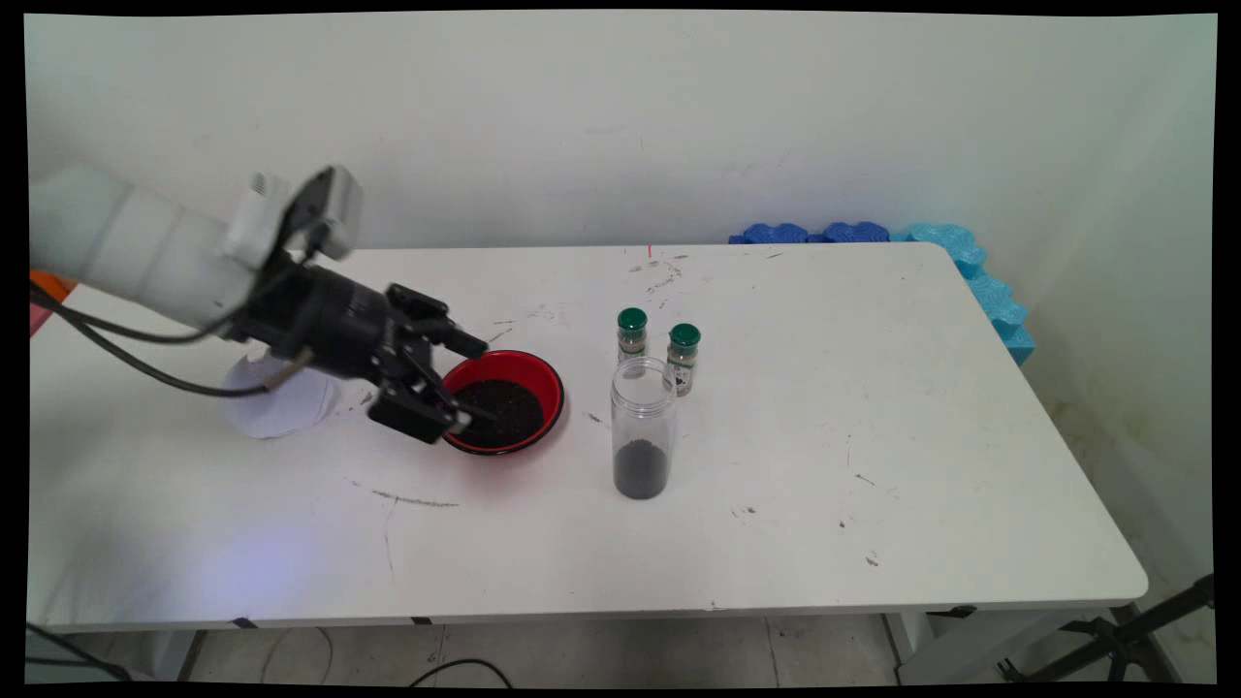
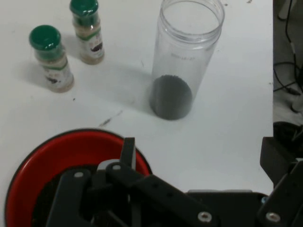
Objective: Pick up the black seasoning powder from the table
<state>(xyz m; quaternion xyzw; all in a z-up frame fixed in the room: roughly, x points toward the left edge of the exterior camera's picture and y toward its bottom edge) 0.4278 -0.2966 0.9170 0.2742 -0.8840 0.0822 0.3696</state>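
Nearest on the white table (image 1: 873,436) stands a clear, lidless jar (image 1: 642,427) with a shallow layer of dark granules at its bottom. Just behind it and to the left sits a red bowl (image 1: 554,386) filled with the same dark granules (image 1: 499,407). The gripper (image 1: 467,384) hangs tilted over the bowl's left rim with its fingers spread and nothing between them.

The bowl looks light and rigid (likely plastic). Its loose contents would probably spill if it tipped, so the rim seems the place to pinch it, keeping it level.

A white disc (image 1: 281,407) lies under the arm. Behind the jar are two green-capped spice bottles (image 1: 632,334) (image 1: 684,357), and blue foam (image 1: 853,233) lines the far edge.
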